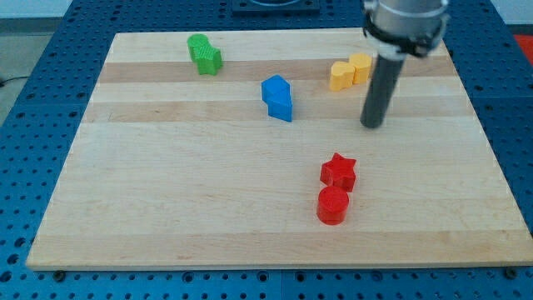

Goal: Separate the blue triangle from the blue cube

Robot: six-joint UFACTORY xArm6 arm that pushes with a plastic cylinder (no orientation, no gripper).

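Two blue blocks touch near the board's upper middle: the upper one (274,87) and the lower one (281,107); which is the cube and which the triangle is hard to make out. My tip (372,125) rests on the board well to the view's right of the blue pair, apart from them, just below the yellow blocks.
Two green blocks (204,54) touch at the upper left. Two yellow blocks (350,72) touch at the upper right, close above my tip. A red star (339,171) sits against a red cylinder (333,205) at the lower middle. The wooden board (166,208) lies on a blue pegboard.
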